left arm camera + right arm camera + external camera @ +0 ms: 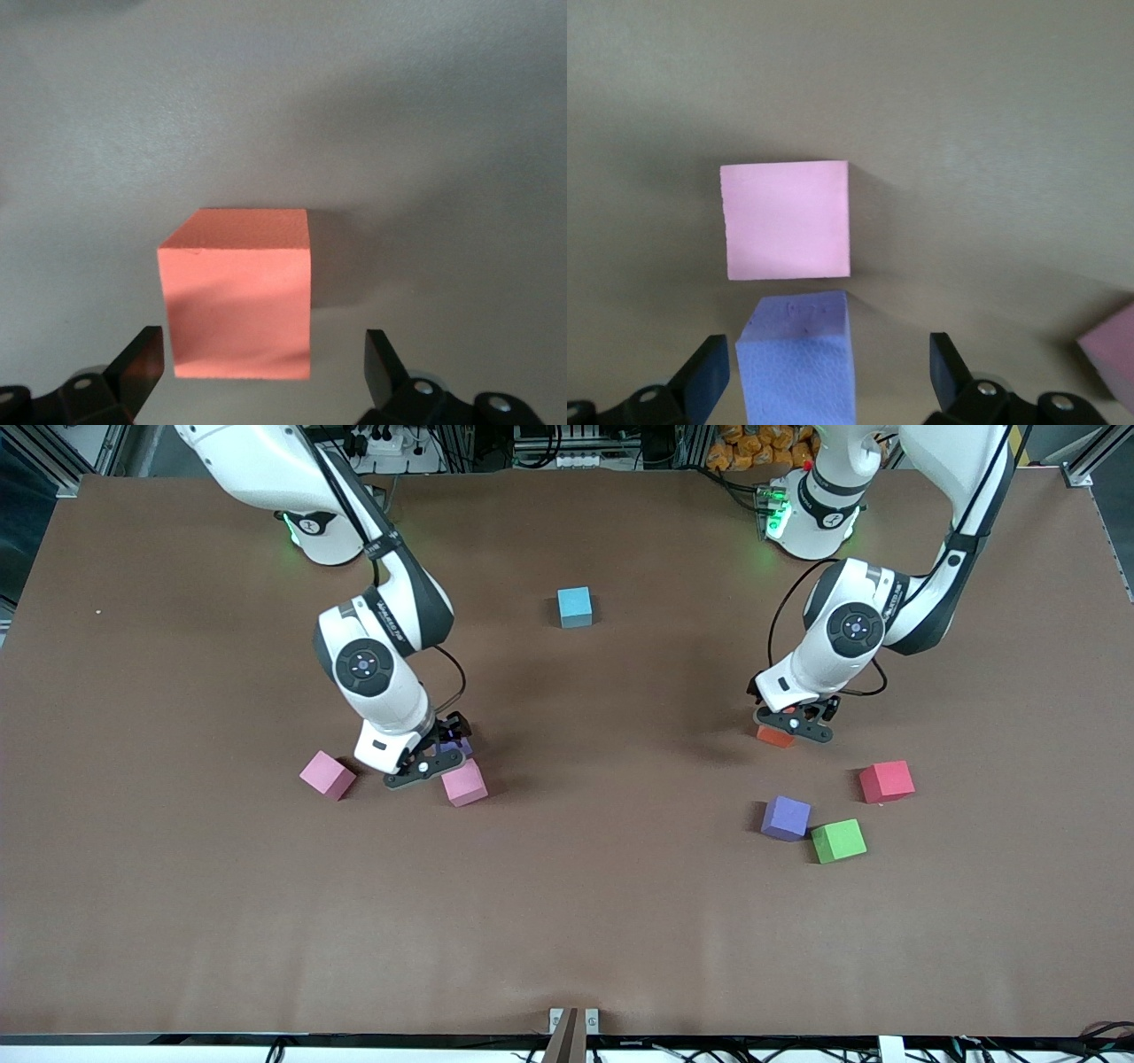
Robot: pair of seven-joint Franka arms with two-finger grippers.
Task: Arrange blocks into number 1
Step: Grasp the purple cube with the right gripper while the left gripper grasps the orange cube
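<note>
Left gripper [793, 726] is low over the orange block [773, 735], which rests on the bench [567, 921] toward the left arm's end; in the left wrist view the fingers [142, 359] stand spread to either side of the orange block [239, 292] with gaps visible, gripping nothing. Right gripper [430, 762] is low over a purple block [458, 746], fingers [709, 376] apart on either side of that block [799, 359] without contact. A pink block [464, 782] lies just beside this purple block, nearer the front camera; a second pink block [327, 774] lies near, toward the right arm's end. The light blue block [575, 607] sits mid-bench, well apart. Toward the left arm's end lie the red block [886, 781], a second purple block [786, 817] and the green block [838, 841], the last two just beside each other.
</note>
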